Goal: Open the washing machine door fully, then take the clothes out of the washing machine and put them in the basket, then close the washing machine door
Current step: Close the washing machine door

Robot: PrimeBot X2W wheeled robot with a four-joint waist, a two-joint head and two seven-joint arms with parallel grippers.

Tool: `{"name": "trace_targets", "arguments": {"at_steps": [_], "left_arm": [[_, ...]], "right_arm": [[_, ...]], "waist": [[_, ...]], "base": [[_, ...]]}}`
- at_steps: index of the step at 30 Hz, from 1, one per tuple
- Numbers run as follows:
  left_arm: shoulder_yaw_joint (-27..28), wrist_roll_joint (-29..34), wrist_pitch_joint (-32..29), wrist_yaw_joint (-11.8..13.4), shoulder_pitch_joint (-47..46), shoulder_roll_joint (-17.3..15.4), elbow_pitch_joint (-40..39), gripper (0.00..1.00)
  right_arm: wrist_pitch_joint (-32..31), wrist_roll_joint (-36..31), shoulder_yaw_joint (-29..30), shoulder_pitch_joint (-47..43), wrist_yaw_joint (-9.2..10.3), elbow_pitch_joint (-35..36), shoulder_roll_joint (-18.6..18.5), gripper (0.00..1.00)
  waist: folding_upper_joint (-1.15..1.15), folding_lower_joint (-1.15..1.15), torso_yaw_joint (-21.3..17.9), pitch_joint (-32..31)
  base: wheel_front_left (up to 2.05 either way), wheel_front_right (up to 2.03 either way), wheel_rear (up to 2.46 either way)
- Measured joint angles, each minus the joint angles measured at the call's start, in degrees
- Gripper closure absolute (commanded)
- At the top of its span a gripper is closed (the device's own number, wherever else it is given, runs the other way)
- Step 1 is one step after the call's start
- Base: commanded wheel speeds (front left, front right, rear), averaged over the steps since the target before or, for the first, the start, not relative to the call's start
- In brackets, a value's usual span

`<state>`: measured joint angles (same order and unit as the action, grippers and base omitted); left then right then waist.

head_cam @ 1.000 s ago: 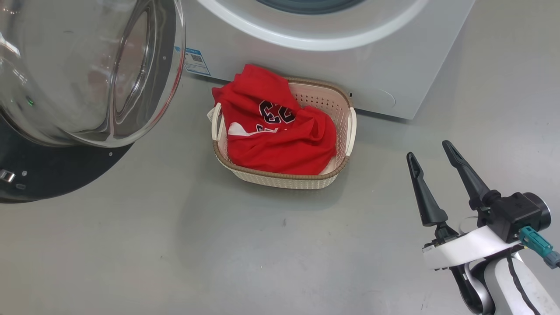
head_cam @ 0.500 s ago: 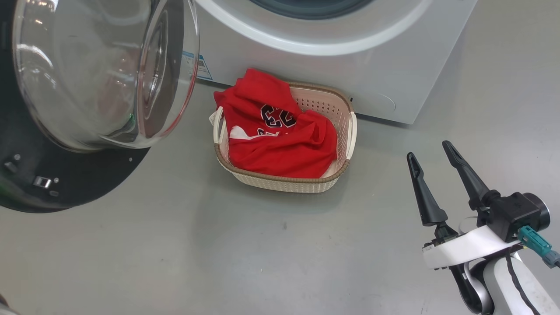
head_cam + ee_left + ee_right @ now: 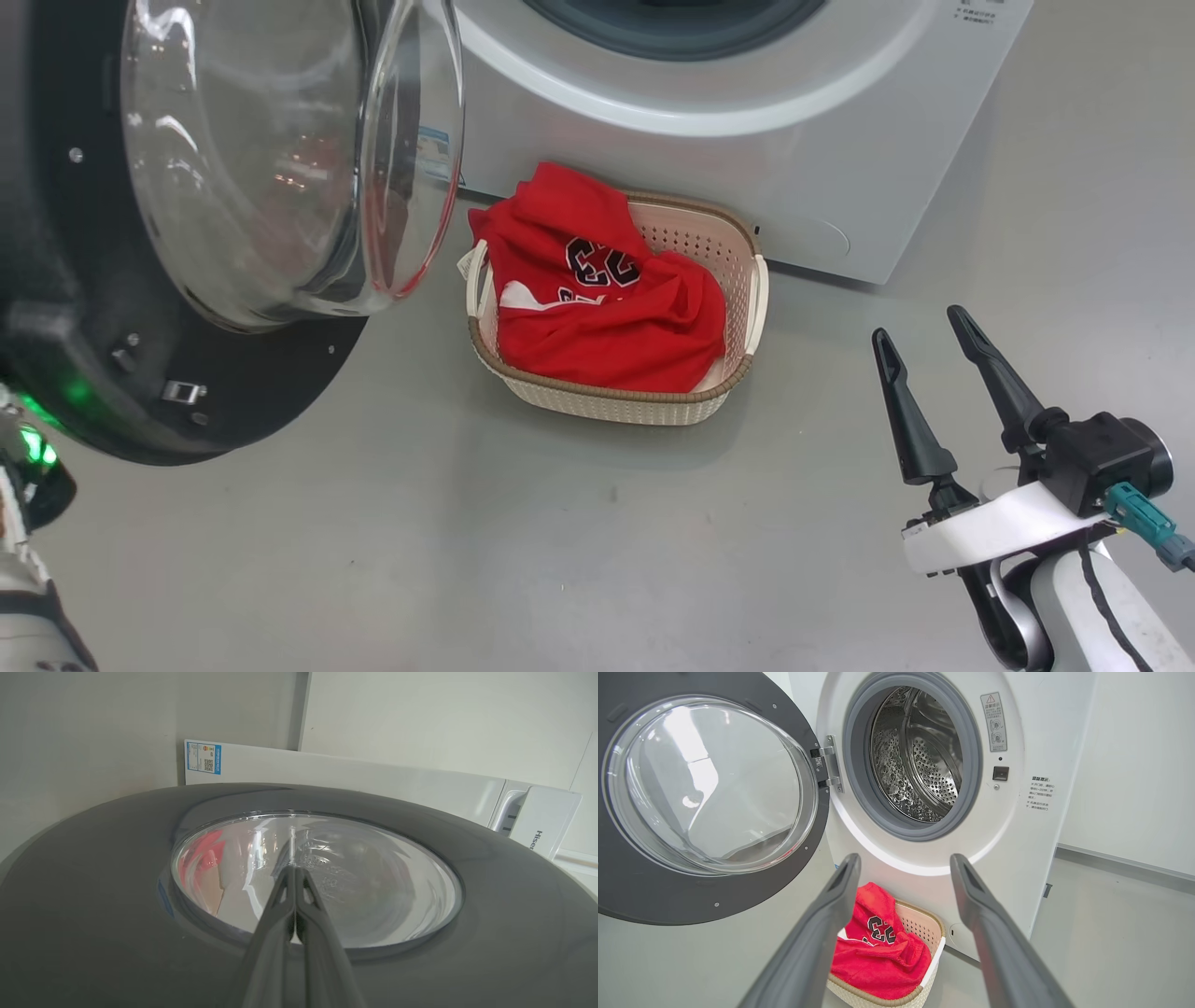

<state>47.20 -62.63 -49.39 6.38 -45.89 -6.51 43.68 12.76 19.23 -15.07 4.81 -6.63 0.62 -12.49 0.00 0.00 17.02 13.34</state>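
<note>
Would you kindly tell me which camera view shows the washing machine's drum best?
The right wrist view: the drum faces it openly, perforated steel plain. The head view cuts off at the grey seal; the left wrist view meets the door, its glass distorting what lies behind.

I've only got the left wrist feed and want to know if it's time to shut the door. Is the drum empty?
Observer: The right wrist view looks into the drum: bare steel, no clothes in the part that shows.
Operator: Where are the clothes?
Observer: The clothes lie in the basket on the floor before the washing machine.
Operator: Is the right gripper in the door's path?
Observer: It seems not. The right gripper hangs open and empty, right of the basket.
</note>
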Motion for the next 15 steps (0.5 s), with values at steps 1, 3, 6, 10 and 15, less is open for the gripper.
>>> {"name": "trace_targets", "arguments": {"at_steps": [1,3,6,10,15], "left_arm": [[-0.25,0.0,-0.53,-0.16,0.32,0.41,-0.18,1.0],[-0.82,-0.02,-1.91,-0.2,1.2,1.12,-0.65,1.0],[-1.2,-0.89,-4.67,-0.48,2.7,1.81,-1.89,1.0],[-1.85,-1.24,-7.08,-1.22,4.26,2.88,-3.36,1.0],[-2.32,-2.36,-9.78,-1.4,6.35,3.88,-5.46,1.0]], "right_arm": [[0.01,0.0,0.0,-0.03,0.0,-0.2,0.01,0.0],[0.16,0.0,-0.1,-0.05,0.0,-0.41,0.2,0.0],[0.16,0.01,-0.43,-0.07,0.0,-0.43,0.65,0.0],[0.18,0.01,-0.71,-0.19,0.0,-1.09,0.89,0.0],[0.18,0.01,-1.07,-0.37,0.0,-1.38,1.13,0.0]], "waist": [[0.0,0.0,0.11,-0.16],[0.0,0.0,0.32,-0.52],[0.0,0.0,0.56,-0.95],[0.0,0.0,0.66,-1.62],[0.0,0.0,0.61,-2.58]], "base": [[0.0,0.0,0.0],[0.0,0.0,0.0],[0.0,0.0,0.0],[0.0,0.0,0.0],[0.0,0.0,0.0]]}}
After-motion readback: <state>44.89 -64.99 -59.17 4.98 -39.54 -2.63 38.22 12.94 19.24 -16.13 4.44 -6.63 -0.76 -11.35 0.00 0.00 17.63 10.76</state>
